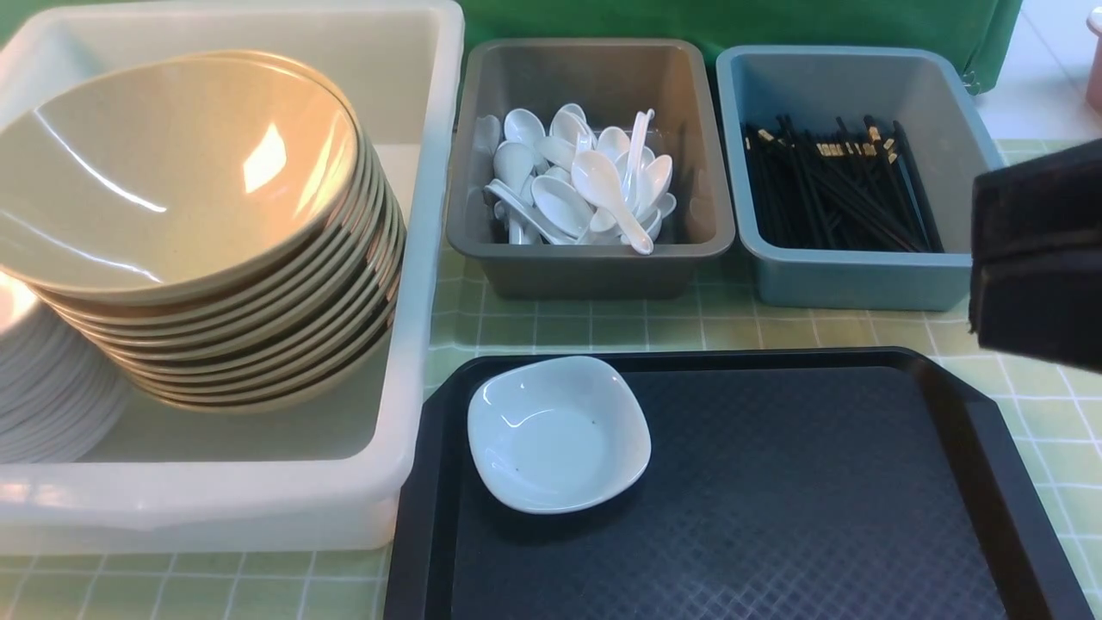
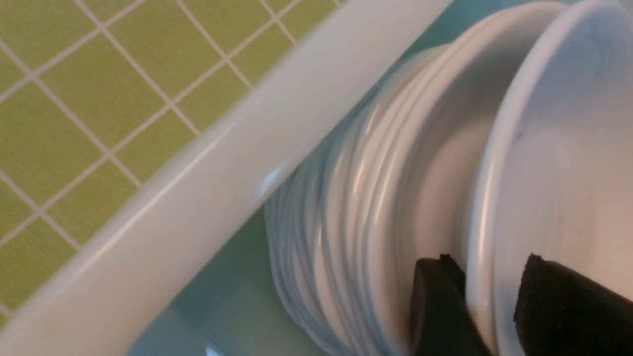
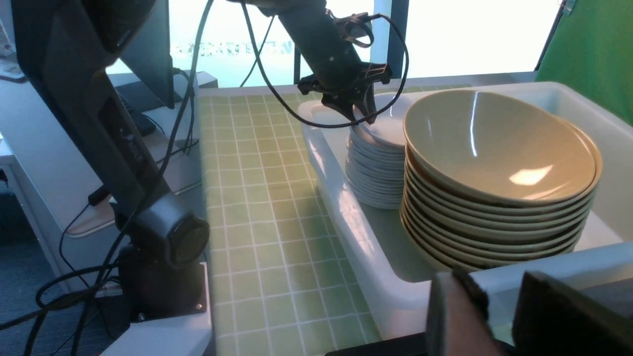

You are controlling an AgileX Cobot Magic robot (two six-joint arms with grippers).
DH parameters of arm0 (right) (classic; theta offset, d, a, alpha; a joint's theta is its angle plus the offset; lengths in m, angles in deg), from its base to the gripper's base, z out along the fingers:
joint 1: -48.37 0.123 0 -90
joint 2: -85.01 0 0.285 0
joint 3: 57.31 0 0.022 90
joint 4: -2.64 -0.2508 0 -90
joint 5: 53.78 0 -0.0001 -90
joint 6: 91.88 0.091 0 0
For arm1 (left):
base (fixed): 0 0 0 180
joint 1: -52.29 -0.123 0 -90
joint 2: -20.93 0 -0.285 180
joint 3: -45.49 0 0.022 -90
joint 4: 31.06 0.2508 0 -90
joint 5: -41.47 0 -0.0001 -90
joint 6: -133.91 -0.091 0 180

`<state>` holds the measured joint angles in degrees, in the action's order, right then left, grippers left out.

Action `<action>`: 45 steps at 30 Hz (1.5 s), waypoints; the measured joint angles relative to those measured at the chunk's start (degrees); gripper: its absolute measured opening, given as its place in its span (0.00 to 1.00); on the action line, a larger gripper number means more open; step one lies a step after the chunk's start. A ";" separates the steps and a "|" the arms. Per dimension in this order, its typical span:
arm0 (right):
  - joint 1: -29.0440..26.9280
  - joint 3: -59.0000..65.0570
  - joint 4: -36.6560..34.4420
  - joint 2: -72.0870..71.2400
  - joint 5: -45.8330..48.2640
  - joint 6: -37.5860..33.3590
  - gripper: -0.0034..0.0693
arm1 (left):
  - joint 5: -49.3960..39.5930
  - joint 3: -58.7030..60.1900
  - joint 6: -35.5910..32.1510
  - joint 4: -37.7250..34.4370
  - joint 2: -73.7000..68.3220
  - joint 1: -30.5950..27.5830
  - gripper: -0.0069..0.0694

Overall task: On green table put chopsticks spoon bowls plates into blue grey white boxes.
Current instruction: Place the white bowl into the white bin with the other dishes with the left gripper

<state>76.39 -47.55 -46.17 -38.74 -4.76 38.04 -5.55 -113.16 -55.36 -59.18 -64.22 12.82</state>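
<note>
My left gripper (image 2: pixel 487 259) stands open astride the rim of the top plate (image 2: pixel 568 148), which lies on a stack of white plates (image 1: pixel 43 387) in the white box (image 1: pixel 215 491). One finger touches the rim's outside; the other stands off it. A stack of tan bowls (image 1: pixel 181 172) fills the rest of that box. Several spoons (image 1: pixel 585 181) lie in the grey box (image 1: pixel 594 258), and chopsticks (image 1: pixel 835 189) in the blue box (image 1: pixel 852 280). One white plate (image 1: pixel 555 435) sits on the black tray (image 1: pixel 775 499). My right gripper (image 3: pixel 497 284) hovers open and empty over the tray's right side.
The green table (image 1: pixel 603 327) shows between the boxes and the tray. The left arm's base (image 3: pixel 158 247) and cables stand at the table's edge, across from the white box. Green cloth hangs behind the boxes.
</note>
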 joint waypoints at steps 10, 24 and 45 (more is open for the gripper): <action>0.00 0.00 0.00 0.00 0.20 0.00 0.33 | -0.26 -0.31 9.28 10.55 1.04 2.33 0.96; 0.00 0.00 0.00 0.00 0.39 -0.02 0.34 | -0.22 -0.26 14.46 23.25 2.18 8.40 0.96; 0.00 0.00 0.00 0.05 0.39 -0.02 0.36 | -9.60 -13.77 11.36 22.88 9.17 11.55 0.96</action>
<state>76.39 -47.55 -46.17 -38.69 -4.37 38.02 -15.16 -126.93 -44.01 -36.30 -55.05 24.38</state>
